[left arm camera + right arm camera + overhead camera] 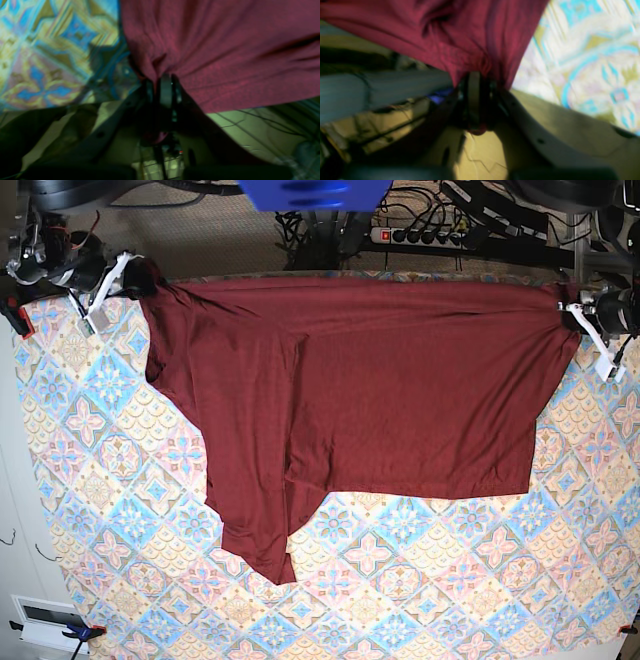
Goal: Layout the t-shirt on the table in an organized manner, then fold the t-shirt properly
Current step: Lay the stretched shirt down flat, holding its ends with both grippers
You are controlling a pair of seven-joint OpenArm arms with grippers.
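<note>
T-shirt [400,390] looks thin, floppy, light imo. Both tools clamped on its top corners, left tool [162,86] & right tool [476,83], stretched over tabletop [420,590]. Grab edges/corners, not mid-fabric.

**Sharp overhead view, smeared and dim wrist views**

The base view is evenly and brightly lit, in focus, with crisp tile patterns on the tabletop [400,580] and only soft shading in the folds of the t-shirt [400,380]. Both wrist views are heavily blurred, with streaked patterns. The left wrist view is dim with a greenish cast; the left claw [162,87] is a near-black silhouette. The right wrist view is washed out over the tabletop [590,62], while the right claw [476,87] sits in deep shadow.
</note>
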